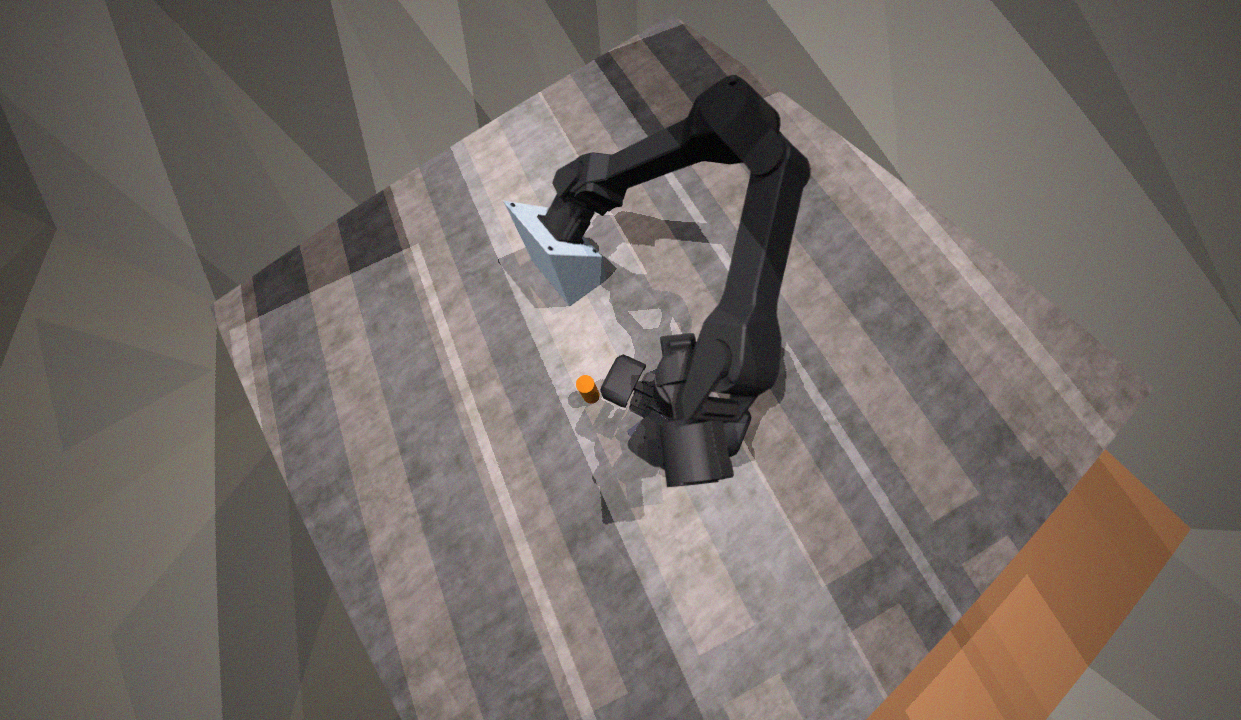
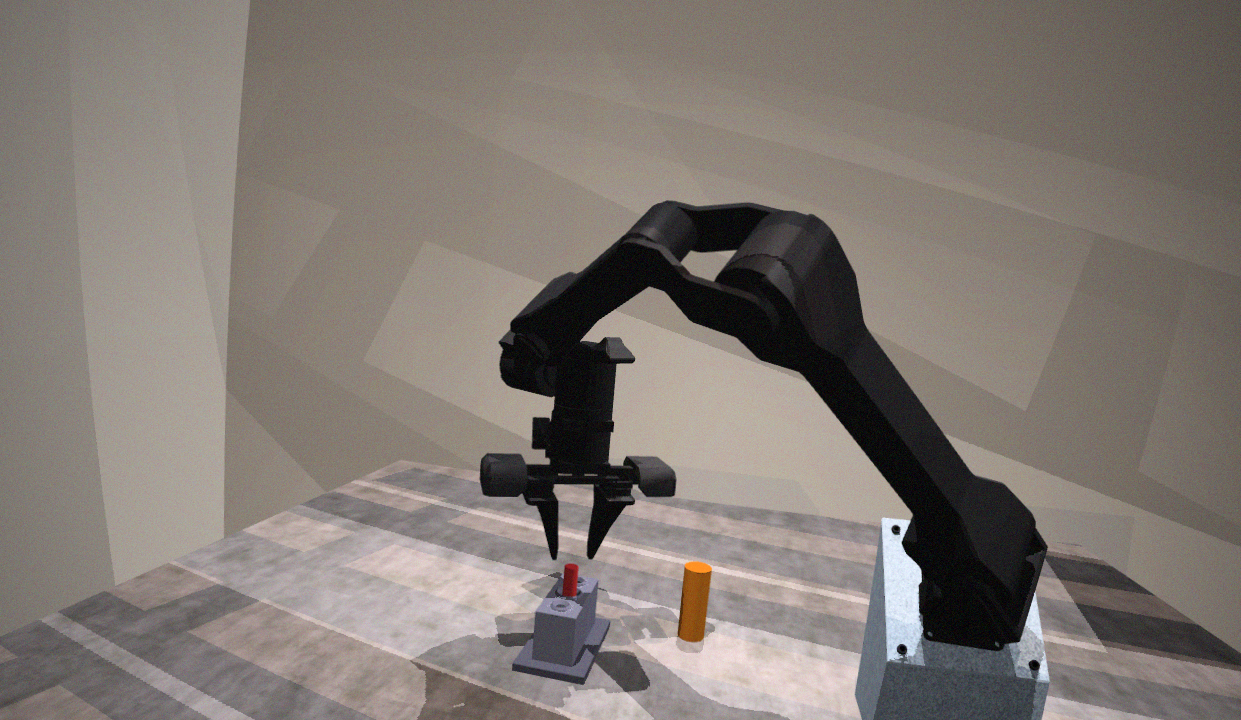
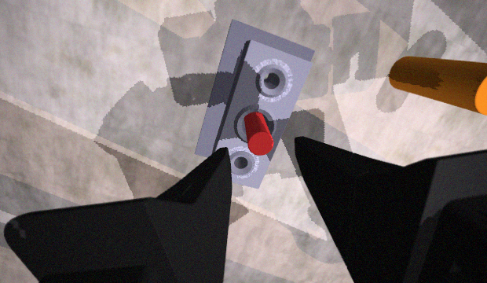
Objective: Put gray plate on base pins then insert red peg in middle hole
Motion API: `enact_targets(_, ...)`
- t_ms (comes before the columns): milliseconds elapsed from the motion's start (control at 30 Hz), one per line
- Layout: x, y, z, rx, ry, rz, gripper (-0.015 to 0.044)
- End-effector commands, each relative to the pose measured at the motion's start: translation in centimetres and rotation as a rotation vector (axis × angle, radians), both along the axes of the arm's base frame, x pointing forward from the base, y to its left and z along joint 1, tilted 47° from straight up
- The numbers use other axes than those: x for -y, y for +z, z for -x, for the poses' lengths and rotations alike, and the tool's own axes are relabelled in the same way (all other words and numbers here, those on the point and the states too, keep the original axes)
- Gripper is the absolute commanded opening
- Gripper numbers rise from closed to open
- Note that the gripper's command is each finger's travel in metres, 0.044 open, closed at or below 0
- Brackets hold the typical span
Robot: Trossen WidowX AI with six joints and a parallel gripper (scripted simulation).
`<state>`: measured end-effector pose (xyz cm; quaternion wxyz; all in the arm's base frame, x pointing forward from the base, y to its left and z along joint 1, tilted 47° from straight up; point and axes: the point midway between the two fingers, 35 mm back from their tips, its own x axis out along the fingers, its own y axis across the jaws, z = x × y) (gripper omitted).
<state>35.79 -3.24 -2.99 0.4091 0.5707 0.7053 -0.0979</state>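
Note:
The gray plate (image 2: pixel 557 634) (image 3: pixel 300 71) lies flat on its base (image 2: pixel 539 667) (image 3: pixel 210 130), with an empty hole visible at each end. The red peg (image 2: pixel 570 579) (image 3: pixel 258 134) stands about upright in the plate's middle hole, its upper part showing above the plate. How deep its lower end sits is hidden. My gripper (image 2: pixel 572 557) (image 3: pixel 261 150) is open, its fingertips apart just above the peg's top, one on either side, and holds nothing. In the top view the arm hides the plate, base and peg.
An orange cylinder (image 1: pixel 586 388) (image 2: pixel 694 601) (image 3: pixel 436 80) stands upright beside the base, on the side toward the arm's mount. The arm's pale blue mounting block (image 1: pixel 561 273) (image 2: pixel 964 689) is farther off. An orange surface (image 1: pixel 1054 555) lies past the table's edge in the top view.

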Motion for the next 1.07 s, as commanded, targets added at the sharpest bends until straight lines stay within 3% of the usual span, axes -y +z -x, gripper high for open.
enact_targets(0, 0.1, 0.0, 0.0, -0.002, -0.002, -0.001, 0.015)
enact_targets(1033, 1.3, 1.5, 0.6, -0.01, -0.011, -0.007, 0.015)
